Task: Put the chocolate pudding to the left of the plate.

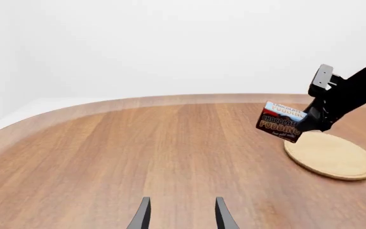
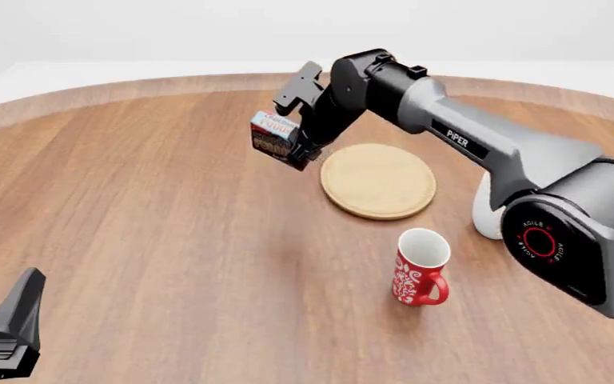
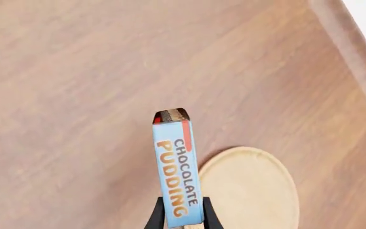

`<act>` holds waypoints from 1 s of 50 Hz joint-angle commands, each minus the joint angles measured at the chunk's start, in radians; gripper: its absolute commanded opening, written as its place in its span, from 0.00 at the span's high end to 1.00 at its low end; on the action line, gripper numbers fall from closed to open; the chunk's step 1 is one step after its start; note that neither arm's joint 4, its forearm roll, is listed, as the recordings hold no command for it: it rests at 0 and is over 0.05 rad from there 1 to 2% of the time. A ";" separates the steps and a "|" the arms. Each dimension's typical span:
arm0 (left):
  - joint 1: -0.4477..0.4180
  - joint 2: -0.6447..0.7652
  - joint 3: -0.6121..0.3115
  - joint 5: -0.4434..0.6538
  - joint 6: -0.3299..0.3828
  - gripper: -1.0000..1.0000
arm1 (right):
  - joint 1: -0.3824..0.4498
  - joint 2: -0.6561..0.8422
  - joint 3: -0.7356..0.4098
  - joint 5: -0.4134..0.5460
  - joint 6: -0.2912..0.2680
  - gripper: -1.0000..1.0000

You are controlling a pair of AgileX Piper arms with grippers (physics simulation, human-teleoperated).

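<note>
Pick is done, place is not. The right end effector [image 2: 298, 150] is clamped on the chocolate pudding [image 2: 275, 137], fingers pinching the box at one end, clear in the right wrist view, where the blue top face with its lettering runs away from the camera. The box is in the air, tilted, not touching the counter [image 2: 157, 232]. In the front view it hangs just off the left edge of the plate [image 2: 379, 181], a bit toward the far side, so the carry looks roughly at the target zone already. From the left wrist view the box sits at the plate's upper-left rim, slightly overlapping it in the picture; can't tell from that angle alone whether it is over the plate or beside it. Left to do, as I judge it: lower the box to the counter left of the plate, with a gap so it doesn't rest on the rim, then release and back off. The left end effector [image 1: 181, 214] is parked low, well apart from the plate, fingers spread with nothing between them. The red mug [image 2: 419, 267] stands near the plate on its near side, and a white mug [image 2: 486, 210] is mostly hidden behind the right arm; neither is in the drop path.
</note>
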 commanded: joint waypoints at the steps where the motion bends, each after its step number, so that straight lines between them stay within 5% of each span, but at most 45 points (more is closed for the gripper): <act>1: 0.000 0.000 0.000 0.000 0.000 0.00 | -0.012 0.144 -0.221 0.082 0.000 1.00; 23: 0.000 0.000 0.000 0.000 0.000 0.00 | -0.043 0.442 -0.687 0.307 -0.019 1.00; 50: 0.000 0.000 0.000 0.000 0.000 0.00 | -0.026 0.513 -0.760 0.370 -0.023 1.00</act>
